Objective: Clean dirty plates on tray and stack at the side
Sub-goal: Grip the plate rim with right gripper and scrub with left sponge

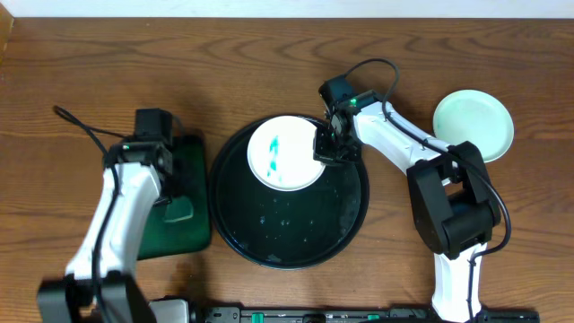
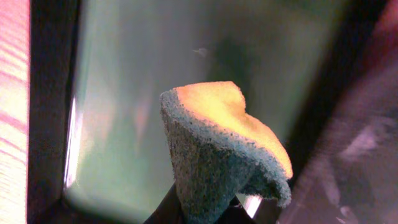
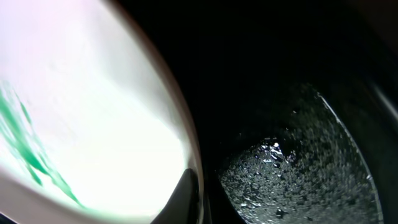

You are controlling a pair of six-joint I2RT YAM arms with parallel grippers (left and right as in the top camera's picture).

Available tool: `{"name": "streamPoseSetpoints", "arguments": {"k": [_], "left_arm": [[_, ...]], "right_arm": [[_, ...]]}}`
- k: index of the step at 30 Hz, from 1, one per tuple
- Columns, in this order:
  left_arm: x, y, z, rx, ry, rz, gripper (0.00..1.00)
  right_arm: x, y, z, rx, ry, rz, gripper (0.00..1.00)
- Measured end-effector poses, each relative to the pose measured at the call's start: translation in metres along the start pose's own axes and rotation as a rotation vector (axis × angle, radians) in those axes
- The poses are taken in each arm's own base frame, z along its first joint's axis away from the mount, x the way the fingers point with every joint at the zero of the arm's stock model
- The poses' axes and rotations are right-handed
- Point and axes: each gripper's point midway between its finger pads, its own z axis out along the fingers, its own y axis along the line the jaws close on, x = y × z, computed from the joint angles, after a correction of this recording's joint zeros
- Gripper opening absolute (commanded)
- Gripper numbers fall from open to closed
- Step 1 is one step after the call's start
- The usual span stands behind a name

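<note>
- Dirty plate [image 1: 285, 151] lying in far part of tray [image 1: 296, 235]; teal smear [image 1: 274, 152] just left of plate centre.
- Side plate [image 1: 473, 124] out on bench [image 1: 81, 72] to the right, well apart from tray. Looks clean. One plate or a stack: cannot tell.
- Right pincer [image 1: 327, 148] at the dirty plate's right rim. Wrist view gives one finger [image 3: 186, 194] on each side of the rim. Clamped or only resting: cannot tell.
- Left pincer [image 2: 205, 214] closed on sponge [image 2: 224, 149], folded, scouring face outward. Hanging over green tray [image 1: 195, 235], well apart from the plate.
- Tray floor wet; droplets [image 3: 298, 168] just beside the plate.
- Step judged: scrub of this plate, right steadying, left wiping. Wipe not yet begun.
- Before any stroke, confirm a firm hold on the rim; otherwise, risk of skating on the wet floor.
- Bring sponge in from the left and land its flat face on the smear, not the folded edge.
- Stroke toward the held rim, so as to push into the grip rather than away from it.
- Keep pressure moderate and stop short of the right finger.
- Check for teal residue before lifting across to side plate.
</note>
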Motion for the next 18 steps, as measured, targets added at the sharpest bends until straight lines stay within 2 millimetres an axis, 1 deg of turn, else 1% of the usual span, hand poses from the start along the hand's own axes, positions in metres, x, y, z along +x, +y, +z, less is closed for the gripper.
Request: {"name": "streamPoseSetpoints", "arguments": {"k": [3, 6, 7, 14, 18], "left_arm": [[0.007, 0.008, 0.031, -0.028, 0.111, -0.029, 0.08], [0.018, 0.008, 0.056, -0.043, 0.199, -0.027, 0.07], [0.022, 0.008, 0.061, -0.047, 0.219, -0.025, 0.07], [0.019, 0.0, 0.064, -0.003, 0.221, -0.01, 0.07], [0.017, -0.005, 0.059, 0.043, 0.213, -0.006, 0.07]], "right_arm": [[0.006, -0.004, -0.001, 0.029, 0.013, -0.012, 0.01], [0.011, -0.006, -0.003, 0.058, 0.014, -0.032, 0.01], [0.012, -0.007, -0.003, 0.064, 0.015, -0.038, 0.01], [0.021, -0.009, -0.006, 0.102, 0.019, -0.111, 0.01], [0.022, -0.011, -0.006, 0.11, 0.021, -0.15, 0.01]]}}
